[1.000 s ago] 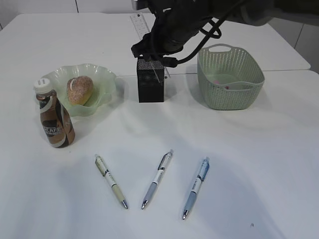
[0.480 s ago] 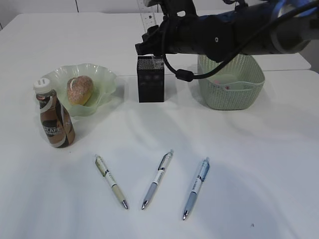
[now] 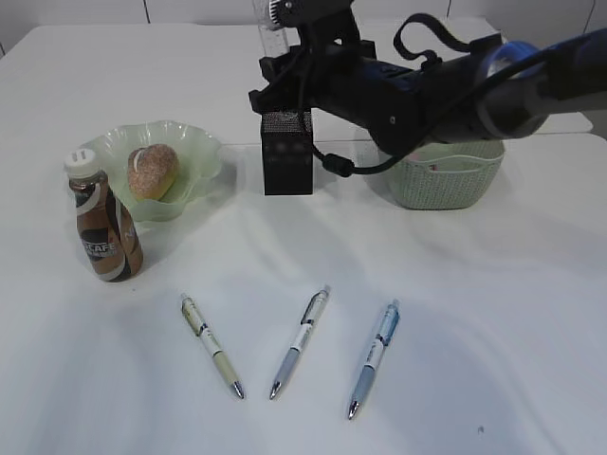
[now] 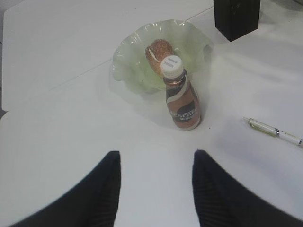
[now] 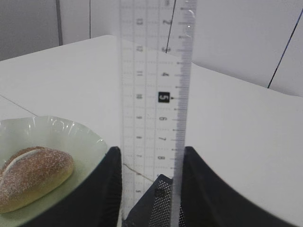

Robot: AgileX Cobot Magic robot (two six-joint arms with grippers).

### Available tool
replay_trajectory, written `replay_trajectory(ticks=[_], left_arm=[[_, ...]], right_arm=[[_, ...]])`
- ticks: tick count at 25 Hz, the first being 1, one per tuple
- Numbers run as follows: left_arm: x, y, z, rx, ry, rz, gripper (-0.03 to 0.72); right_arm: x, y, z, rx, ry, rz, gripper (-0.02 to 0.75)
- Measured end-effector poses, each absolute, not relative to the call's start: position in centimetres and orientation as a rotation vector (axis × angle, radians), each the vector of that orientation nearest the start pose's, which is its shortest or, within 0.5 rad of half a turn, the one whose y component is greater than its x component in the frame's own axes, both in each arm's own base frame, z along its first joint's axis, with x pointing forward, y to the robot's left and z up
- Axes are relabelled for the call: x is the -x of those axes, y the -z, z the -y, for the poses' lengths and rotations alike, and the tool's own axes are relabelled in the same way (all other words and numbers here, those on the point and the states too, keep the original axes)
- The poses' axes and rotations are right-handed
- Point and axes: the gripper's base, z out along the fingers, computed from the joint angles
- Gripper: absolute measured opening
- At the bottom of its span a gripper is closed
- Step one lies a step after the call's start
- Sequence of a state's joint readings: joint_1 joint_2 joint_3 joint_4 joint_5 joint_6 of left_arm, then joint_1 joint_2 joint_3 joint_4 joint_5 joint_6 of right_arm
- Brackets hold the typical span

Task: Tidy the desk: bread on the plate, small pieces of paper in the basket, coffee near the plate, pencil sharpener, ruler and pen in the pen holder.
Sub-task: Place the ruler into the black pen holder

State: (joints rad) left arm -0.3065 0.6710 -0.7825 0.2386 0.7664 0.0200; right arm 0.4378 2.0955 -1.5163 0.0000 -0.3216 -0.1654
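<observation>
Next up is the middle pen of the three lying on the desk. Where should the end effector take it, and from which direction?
Grip the middle pen across its barrel near the middle, coming straight down from above. It lies flat on the table, tilted slightly, tip toward the camera, with clear space to the pens either side, so fingers should close across its narrow width.

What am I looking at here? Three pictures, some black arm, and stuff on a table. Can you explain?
It is a robot with two arms, each ending in a two-fingered gripper.

The wide picture looks at the table from the front. The other two come from small cameras on each wrist.

On the white table: a green plate with a bread roll, a coffee bottle, a black mesh pen holder, a green basket and three pens.

The right gripper holds a clear ruler upright, right over the pen holder. The left gripper is open and empty, facing the bottle.
</observation>
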Motion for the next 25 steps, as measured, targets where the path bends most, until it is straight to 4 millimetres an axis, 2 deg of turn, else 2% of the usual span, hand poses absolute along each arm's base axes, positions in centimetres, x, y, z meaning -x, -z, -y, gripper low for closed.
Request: replay_trajectory(ticks=[1,4,6,7,11,14,16,19,25], left_arm=[[-12.0,-35.2,2.2,-0.429,-0.106,-2.075,0.347],[-12.1,-35.2,2.3,-0.430,-0.104,-2.081,0.347],[-12.2,-35.1,2.3,-0.431,-0.101,-2.087,0.347],[-12.3,-35.0,2.4,-0.430,-0.094,-2.094,0.348],[-12.6,-34.9,2.6,-0.430,-0.083,-2.107,0.347],[-12.7,-34.8,2.6,-0.430,-0.078,-2.106,0.347],[-12.7,-34.9,2.7,-0.429,-0.076,-2.095,0.347],[-12.8,-35.0,2.7,-0.428,-0.074,-2.085,0.347],[-12.8,-35.0,2.7,-0.427,-0.070,-2.082,0.347]], right_arm=[[-45.2,-22.3,-21.0,0.519,-0.195,-1.669,0.290],[-45.5,-22.1,-20.6,0.498,-0.193,-1.666,0.290],[-45.5,-22.1,-20.6,0.498,-0.193,-1.666,0.290],[-46.2,-22.6,-19.3,0.428,-0.188,-1.634,0.290],[-46.7,-22.9,-19.1,0.407,-0.187,-1.624,0.290],[-47.6,-22.8,-19.4,0.398,-0.189,-1.614,0.290],[-47.8,-22.4,-19.4,0.404,-0.188,-1.634,0.290],[-49.0,-21.5,-19.9,0.406,-0.190,-1.648,0.290],[-49.4,-21.0,-20.1,0.406,-0.191,-1.653,0.290]])
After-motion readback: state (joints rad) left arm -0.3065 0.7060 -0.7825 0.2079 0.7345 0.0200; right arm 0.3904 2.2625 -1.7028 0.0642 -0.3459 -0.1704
